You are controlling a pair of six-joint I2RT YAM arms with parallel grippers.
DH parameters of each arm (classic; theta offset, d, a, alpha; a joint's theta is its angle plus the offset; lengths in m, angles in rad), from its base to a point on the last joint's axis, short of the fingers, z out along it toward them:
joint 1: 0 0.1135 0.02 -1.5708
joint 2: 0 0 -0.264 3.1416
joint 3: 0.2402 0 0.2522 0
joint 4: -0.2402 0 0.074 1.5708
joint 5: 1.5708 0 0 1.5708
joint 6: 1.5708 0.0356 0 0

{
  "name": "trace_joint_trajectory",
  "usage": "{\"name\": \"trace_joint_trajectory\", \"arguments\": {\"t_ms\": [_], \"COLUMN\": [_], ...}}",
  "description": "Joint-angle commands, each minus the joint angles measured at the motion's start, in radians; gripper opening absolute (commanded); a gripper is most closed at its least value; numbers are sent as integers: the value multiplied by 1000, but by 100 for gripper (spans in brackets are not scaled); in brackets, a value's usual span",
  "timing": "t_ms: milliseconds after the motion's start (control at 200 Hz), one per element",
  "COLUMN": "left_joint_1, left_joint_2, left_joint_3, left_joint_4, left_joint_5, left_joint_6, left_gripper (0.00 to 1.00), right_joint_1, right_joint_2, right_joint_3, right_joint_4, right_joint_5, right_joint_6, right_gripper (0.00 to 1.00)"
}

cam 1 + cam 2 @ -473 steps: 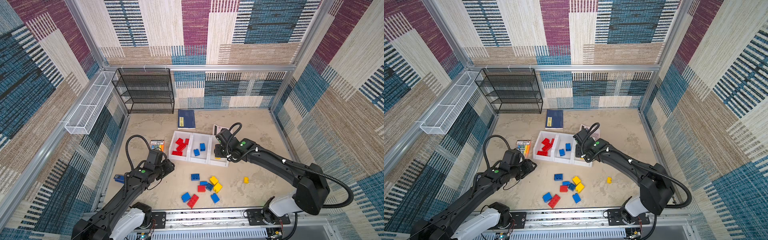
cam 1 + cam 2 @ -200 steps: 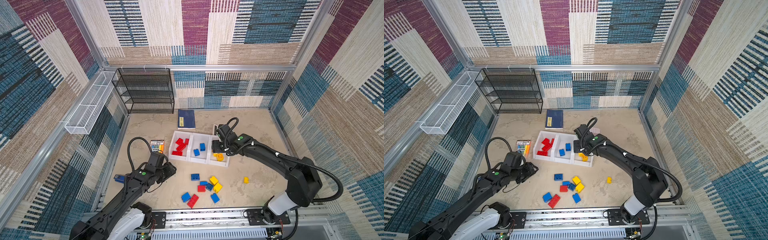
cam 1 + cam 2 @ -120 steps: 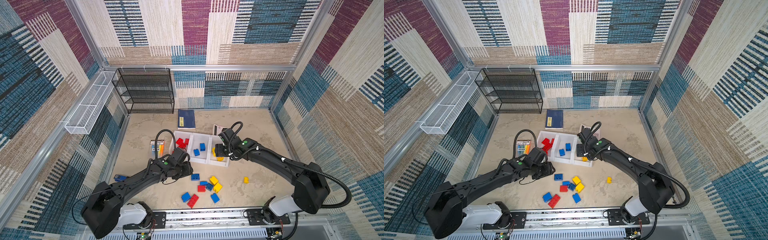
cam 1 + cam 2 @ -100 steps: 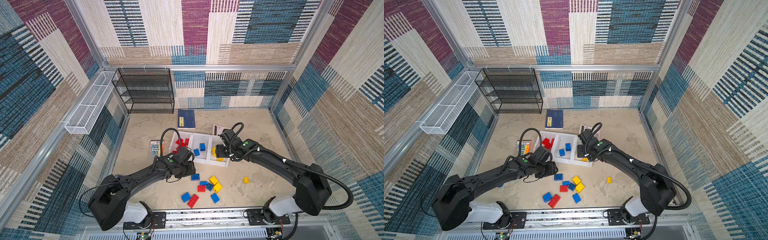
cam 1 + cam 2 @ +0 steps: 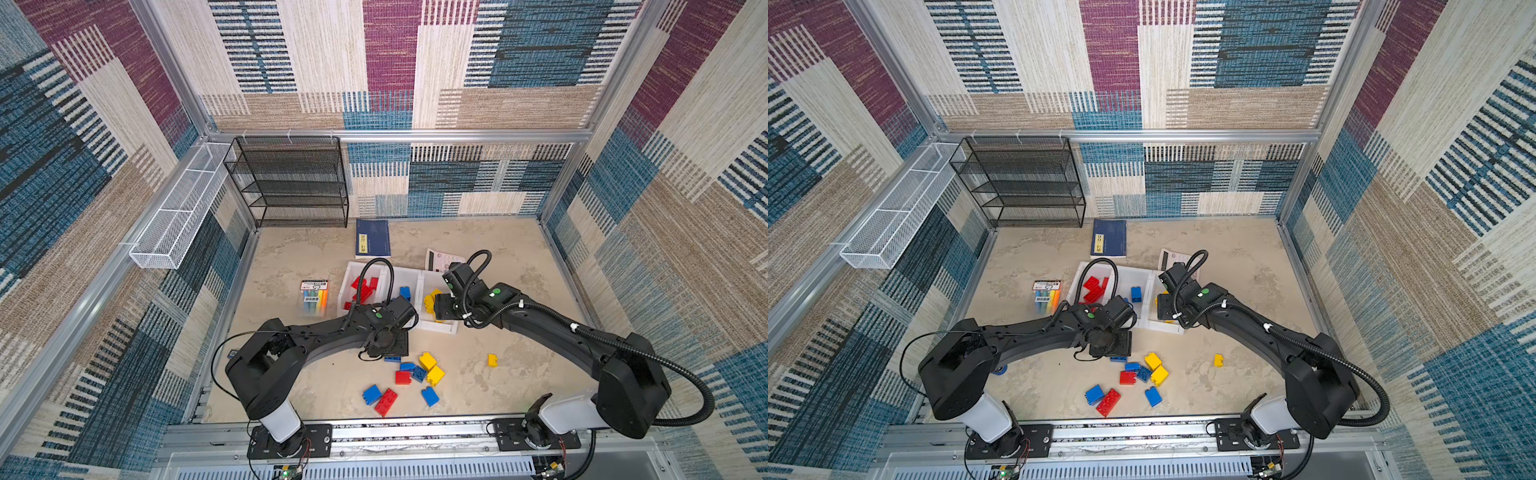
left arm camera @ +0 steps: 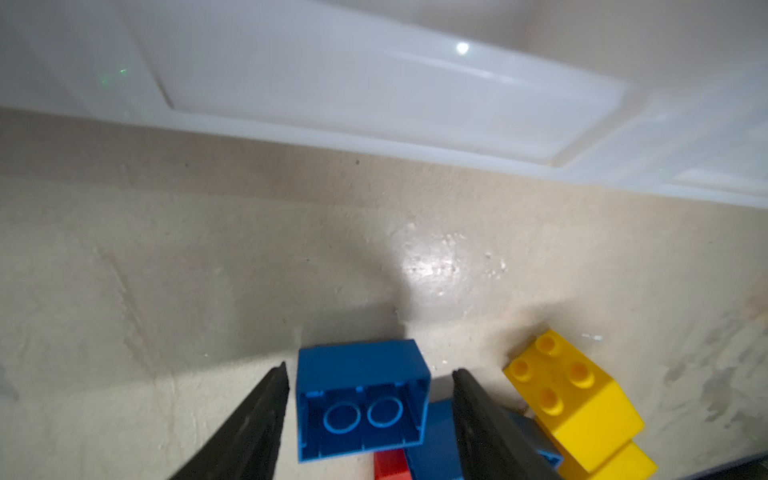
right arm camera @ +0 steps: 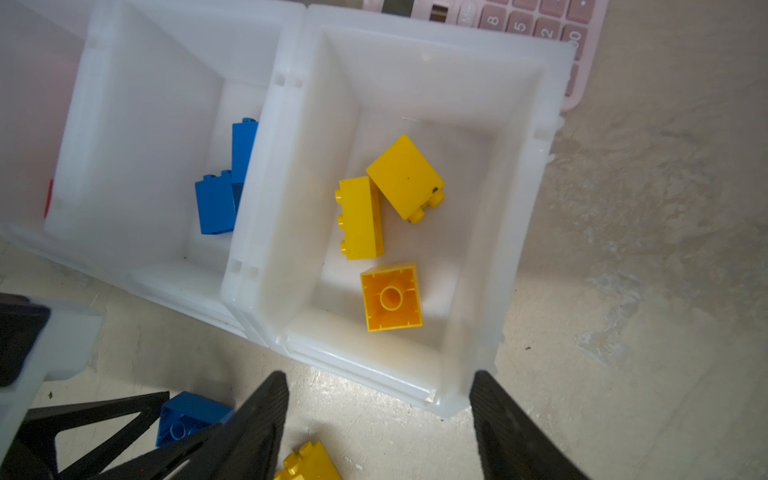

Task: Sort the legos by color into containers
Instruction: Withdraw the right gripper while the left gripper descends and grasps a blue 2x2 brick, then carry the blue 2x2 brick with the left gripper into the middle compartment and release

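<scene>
The left arm has swung over from the left side of the counter (image 5: 519, 266) to the loose pile (image 5: 415, 376) in front of the bins (image 5: 436, 328). The left end effector (image 6: 370, 370) now points down over a blue brick (image 6: 361, 399) at the pile's upper edge. In the left wrist view its jaws stand apart with the brick between them and a thin gap on each side, so it is open and not yet gripping. The brick lies on its side on the counter, hollow underside toward the camera, just beside another blue brick.

The right end effector (image 7: 378, 374) has barely shifted. It hangs above the near rim of the yellow bin (image 7: 536, 137), jaws wide and empty. Three yellow bricks (image 7: 361, 216) lie in that bin and two blue bricks (image 7: 216, 203) in the blue bin (image 7: 137, 124) next to it. Red bricks (image 5: 361, 289) sit in the red bin (image 5: 347, 282) at the left end of the row.

The left arm therefore looks set for a blue pick: close, lift, then a short carry up the frame to the middle bin. Roughly ten bricks of all three colours remain on the counter in the lower middle of the frame, so the sort seems about half done. The right arm is free for a yellow one, though both end effectors work close together there.
</scene>
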Motion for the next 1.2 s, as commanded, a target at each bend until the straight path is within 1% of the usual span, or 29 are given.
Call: {"name": "trace_joint_trajectory", "arguments": {"t_ms": [0,195,356,471,581,726,826,932,1042,1192], "left_joint_1": [-7,-26,-29,-29,-27,-20,3,48,99,156], "left_joint_2": [17,43,56,49,44,44,43,51,91,166], "left_joint_3": [14,29,32,46,82,150,204,267,346,443], "left_joint_4": [-37,-40,-39,-41,-56,-84,-102,-118,-133,-155], "left_joint_5": [-31,-33,-32,-38,-46,-55,-66,-79,-85,-75], "left_joint_6": [21,24,26,40,58,82,103,142,195,232], "left_gripper": [65,61,54,52,49,48,48,48,48,48], "right_joint_1": [-1,-1,-1,-1,-1,-1,-1,-2,-3,-3], "right_joint_2": [-5,-12,-15,-23,-37,-62,-88,-115,-130,-139], "right_joint_3": [-6,-16,-19,-18,-17,-14,-19,-26,-31,-33], "right_joint_4": [27,31,29,23,18,2,-3,-5,-11,-24], "right_joint_5": [-13,-17,-16,-13,-12,-2,2,2,0,-4], "right_joint_6": [12,11,12,11,12,13,14,16,14,10], "right_gripper": [72,72,72,72,71,71,70,70,70,70]}}
